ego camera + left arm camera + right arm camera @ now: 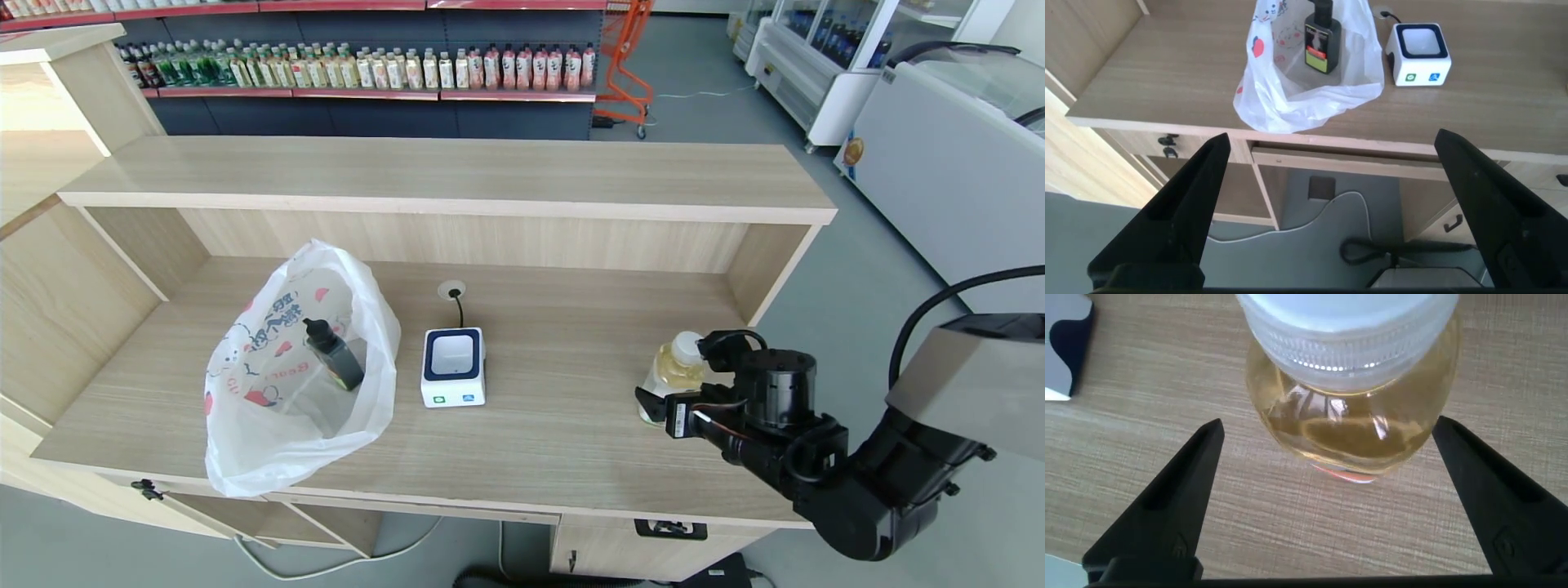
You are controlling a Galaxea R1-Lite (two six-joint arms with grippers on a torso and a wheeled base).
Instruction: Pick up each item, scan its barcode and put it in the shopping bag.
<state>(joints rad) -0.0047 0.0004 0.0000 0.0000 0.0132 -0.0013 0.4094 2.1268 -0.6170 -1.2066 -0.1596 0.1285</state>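
On the right end of the desk (pixel 571 441), the right claw (pixel 679 371) gapes open around an upright white-capped bottle (pixel 671 377) of yellow liquid without touching it, left of which stand the scanner (pixel 453 367) and the shopping bag (pixel 269 425) holding a dark bottle (pixel 335 355), while the left claw (pixel 1331 140) hangs open off the desk's front edge.

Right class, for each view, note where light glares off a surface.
Head view: a pale sheen on the counter's upper shelf at its left end. Right wrist view: bright glints on the bottle below its cap. Left wrist view: the top of the scanner shines white.
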